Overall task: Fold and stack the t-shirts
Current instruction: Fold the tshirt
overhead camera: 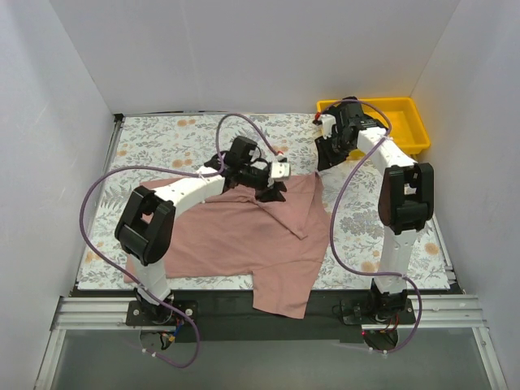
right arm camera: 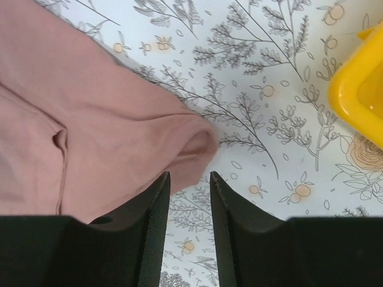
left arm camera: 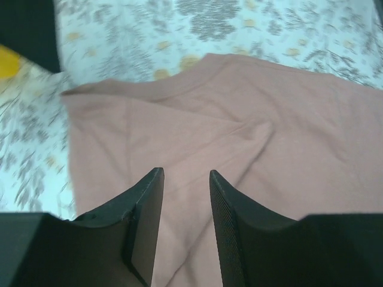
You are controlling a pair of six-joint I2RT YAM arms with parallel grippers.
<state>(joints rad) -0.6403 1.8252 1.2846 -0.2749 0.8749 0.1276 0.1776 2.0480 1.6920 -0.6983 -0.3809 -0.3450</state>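
Note:
The dusty pink t-shirt (overhead camera: 244, 236) lies partly folded on the floral table cover, one part hanging over the near edge. My left gripper (overhead camera: 272, 188) hovers open over the shirt's far part; in the left wrist view the pink cloth (left arm camera: 239, 131) lies under the empty jaws (left arm camera: 185, 174). My right gripper (overhead camera: 329, 154) is open just beyond the shirt's far right corner; in the right wrist view the corner (right arm camera: 191, 140) lies right by its fingertips (right arm camera: 188, 174), nothing between them. The black t-shirt is out of view.
A yellow plastic bin (overhead camera: 402, 114) stands at the far right corner; its rim shows in the right wrist view (right arm camera: 356, 95). The floral cover (overhead camera: 162, 138) spans the table. White walls enclose three sides. A purple cable loops above each arm.

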